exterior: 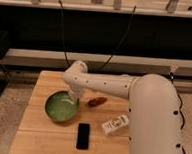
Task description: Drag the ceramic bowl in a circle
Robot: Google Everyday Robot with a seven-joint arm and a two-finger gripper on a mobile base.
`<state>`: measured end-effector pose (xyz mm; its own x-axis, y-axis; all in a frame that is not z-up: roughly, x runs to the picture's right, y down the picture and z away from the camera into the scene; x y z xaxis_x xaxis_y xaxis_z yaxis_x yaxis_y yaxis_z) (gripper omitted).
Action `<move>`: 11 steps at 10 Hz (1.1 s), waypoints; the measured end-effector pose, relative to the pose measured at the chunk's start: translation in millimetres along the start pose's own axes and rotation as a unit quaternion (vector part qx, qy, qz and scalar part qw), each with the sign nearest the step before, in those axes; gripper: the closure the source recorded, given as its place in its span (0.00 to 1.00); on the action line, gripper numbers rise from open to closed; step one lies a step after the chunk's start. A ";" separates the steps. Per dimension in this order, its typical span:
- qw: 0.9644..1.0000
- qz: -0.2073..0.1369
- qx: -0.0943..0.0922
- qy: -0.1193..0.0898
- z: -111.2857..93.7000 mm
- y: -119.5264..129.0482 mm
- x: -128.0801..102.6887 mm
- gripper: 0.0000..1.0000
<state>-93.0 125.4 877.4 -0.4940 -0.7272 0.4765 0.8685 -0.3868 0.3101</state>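
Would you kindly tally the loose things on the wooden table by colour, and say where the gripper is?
Green: 1, bowl
Black: 1, phone
White: 1, packet
Reddish-brown: 1, small object
Total: 4
Gripper: at the bowl's right rim, jaws shut.
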 end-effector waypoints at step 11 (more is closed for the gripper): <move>0.999 -0.046 0.009 0.002 1.9 -3.6 9.1 1.00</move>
<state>-100.7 121.2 882.1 -0.5712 -0.6920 0.4414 0.8187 -0.4415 0.3672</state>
